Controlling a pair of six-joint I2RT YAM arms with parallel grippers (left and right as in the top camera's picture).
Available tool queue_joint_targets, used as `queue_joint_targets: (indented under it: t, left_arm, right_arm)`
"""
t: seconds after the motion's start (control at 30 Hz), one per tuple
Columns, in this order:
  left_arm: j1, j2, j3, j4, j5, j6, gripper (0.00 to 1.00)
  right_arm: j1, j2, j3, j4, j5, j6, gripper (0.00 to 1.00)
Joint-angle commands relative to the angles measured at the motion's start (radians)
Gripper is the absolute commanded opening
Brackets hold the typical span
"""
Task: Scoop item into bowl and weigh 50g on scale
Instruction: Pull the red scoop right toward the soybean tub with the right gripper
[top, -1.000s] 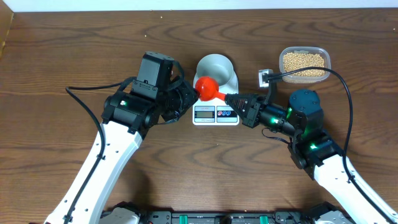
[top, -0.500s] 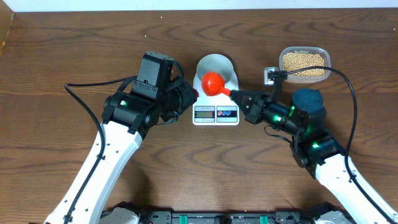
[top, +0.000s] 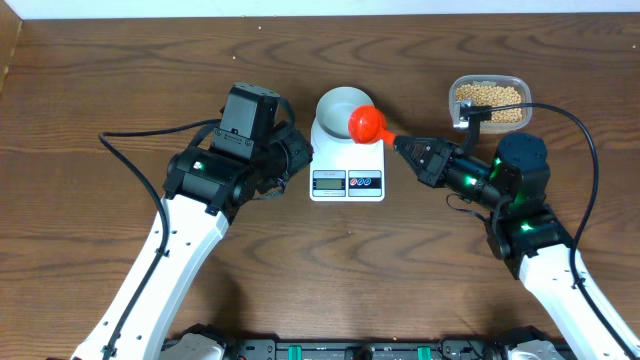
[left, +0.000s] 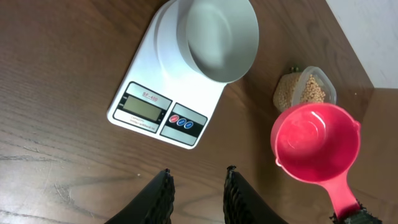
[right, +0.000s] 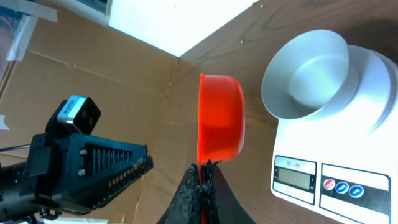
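1. Scale (top: 347, 165): we log it near the back edge of the desk (top: 100, 80), centre.
2. Bowl (top: 340, 108): seated on the scale's rear half.
3. Beans (top: 488, 98): in a clear container (top: 450, 100), back edge, right of the scale.
4. Right gripper (top: 402, 146): fingers clenched on the handle of a red scoop (top: 367, 122), whose cup is beside the bowl's right rim.
5. Left gripper (left: 198, 173): fingers parted, grasping nothing, left of the scale.

Soft, even light from above leaves faint shadows on the dark brown wooden table (top: 90, 90). The right wrist view bleaches the white rectangular digital scale (right: 373, 124) and oversaturates the red plastic scoop (right: 221, 118); the left wrist's black ribbed fingers (left: 158, 199) look slightly soft
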Motion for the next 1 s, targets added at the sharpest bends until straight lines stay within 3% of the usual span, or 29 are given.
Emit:
queue_joint_targets:
  t: [0.0, 0.4, 0.57, 0.63, 0.83, 0.97]
  left_arm:
    - [-0.002, 0.011, 0.01, -0.005, -0.04, 0.025, 0.3]
    - [-0.002, 0.075, 0.01, -0.005, -0.031, 0.04, 0.3]
    - [-0.002, 0.118, 0.01, -0.005, -0.027, 0.04, 0.3]
    - [-0.002, 0.129, 0.01, -0.005, -0.027, 0.04, 0.3]
    - [-0.002, 0.142, 0.01, 0.025, -0.027, 0.11, 0.3]
    - [-0.002, 0.142, 0.01, 0.033, -0.027, 0.145, 0.3]
  right_arm:
    - [-0.032, 0.0, 0.024, -0.009, -0.069, 0.018, 0.01]
    - [-0.181, 0.0, 0.03, -0.04, -0.254, -0.06, 0.02]
    - [-0.212, 0.0, 0.079, -0.192, -0.282, -0.189, 0.02]
    - [-0.212, 0.0, 0.11, -0.292, -0.272, -0.272, 0.01]
    - [-0.204, 0.0, 0.257, -0.678, -0.276, -0.788, 0.01]
    - [-0.204, 0.0, 0.312, -0.799, -0.359, -0.975, 0.01]
